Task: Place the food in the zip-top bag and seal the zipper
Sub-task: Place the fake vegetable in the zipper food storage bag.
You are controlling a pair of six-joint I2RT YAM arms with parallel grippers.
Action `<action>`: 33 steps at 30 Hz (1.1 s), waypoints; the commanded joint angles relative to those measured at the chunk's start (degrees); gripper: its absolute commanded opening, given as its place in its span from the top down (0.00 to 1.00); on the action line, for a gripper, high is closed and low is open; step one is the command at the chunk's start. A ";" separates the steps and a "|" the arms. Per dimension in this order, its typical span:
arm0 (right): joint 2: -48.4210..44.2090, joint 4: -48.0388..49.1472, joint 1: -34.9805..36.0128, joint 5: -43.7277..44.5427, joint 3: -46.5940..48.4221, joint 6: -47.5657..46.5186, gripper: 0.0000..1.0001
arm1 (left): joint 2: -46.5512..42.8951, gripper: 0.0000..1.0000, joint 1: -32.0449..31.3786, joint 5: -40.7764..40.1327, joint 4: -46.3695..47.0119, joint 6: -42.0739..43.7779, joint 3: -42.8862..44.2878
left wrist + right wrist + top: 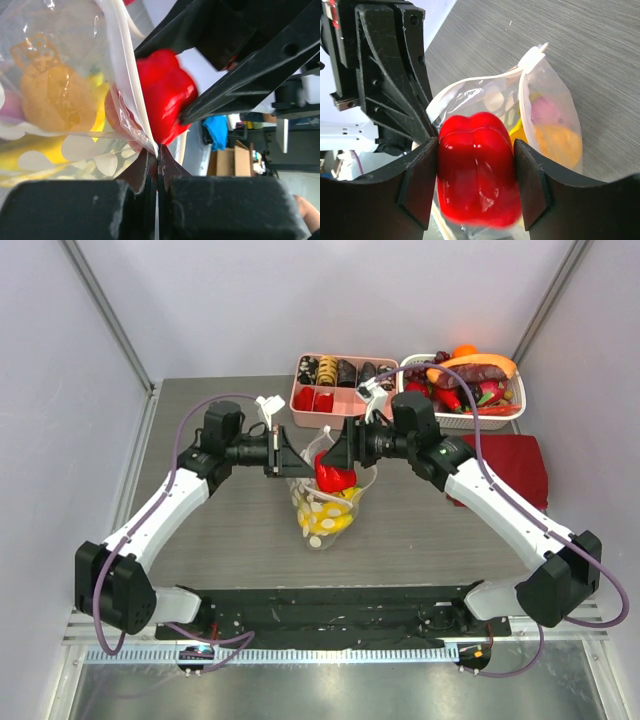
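Note:
The clear zip-top bag (325, 510) with white dots hangs at the table's middle, its mouth open. My left gripper (283, 453) is shut on the bag's mouth edge (131, 80) and holds it up. My right gripper (336, 462) is shut on a red toy pepper (477, 167) right at the bag's mouth; the pepper also shows in the left wrist view (165, 95). Yellow, orange and pink toy food (555, 140) lies inside the bag. The white zipper strip (525, 80) runs along the open mouth.
A pink compartment tray (335, 385) with dark and red pieces stands at the back. A white basket (465, 390) of toy food is at the back right. A red cloth (510, 465) lies under the right arm.

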 commanded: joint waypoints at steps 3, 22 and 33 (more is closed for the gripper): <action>-1.12 2.17 5.34 11.35 -0.99 1.45 0.69 | -2.79 1.00 -0.15 6.75 19.11 -8.79 -3.23; -8.93 -14.70 4.38 18.11 7.55 -14.79 0.05 | -5.60 1.00 1.61 8.68 22.89 -10.02 -6.13; -4.37 -21.03 -5.56 12.79 5.78 -16.30 0.37 | -7.27 1.00 1.61 8.42 20.17 -8.44 -5.69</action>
